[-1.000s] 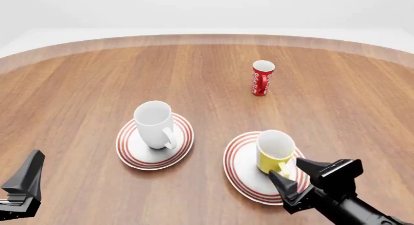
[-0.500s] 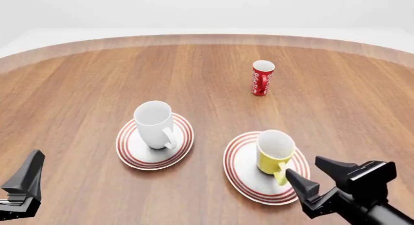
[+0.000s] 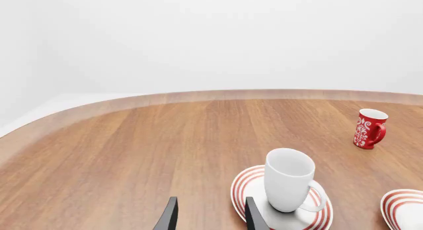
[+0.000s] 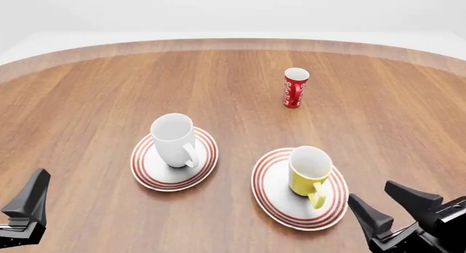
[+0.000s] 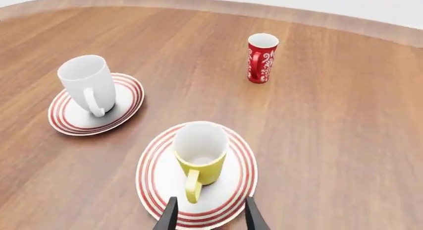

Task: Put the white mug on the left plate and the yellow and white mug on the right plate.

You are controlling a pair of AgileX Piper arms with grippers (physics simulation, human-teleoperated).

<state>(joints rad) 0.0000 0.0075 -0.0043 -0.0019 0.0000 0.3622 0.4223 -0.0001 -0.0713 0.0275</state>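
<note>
White and plain, the white mug (image 4: 174,139) stands upright on the left plate (image 4: 148,173), left of centre in the front view, its loop handle turned toward the lower right of the frame. Red rings circle the plate's rim. To the lower right of it, the yellow and white mug (image 4: 309,174) stands upright on the right plate (image 4: 268,190), its yellow handle pointing toward the bottom edge and its white inside showing. Both plates lie flat on the wooden surface (image 4: 95,100), near each other but apart. Higher up and right of centre, well apart from both plates, a tall red cup (image 4: 295,88) with white markings stands alone. At the bottom right corner, the right gripper (image 4: 393,206) sits just beyond the right plate's rim, its dark fingers spread apart with nothing between them; in the right wrist view the two fingertips frame the near rim of the plate below the yellow mug's handle. At the bottom left corner, the left gripper (image 4: 29,206) is well apart from the left plate; the left wrist view shows its fingers (image 3: 169,217) parted and holding nothing, with the white mug and its plate off to one side.
</note>
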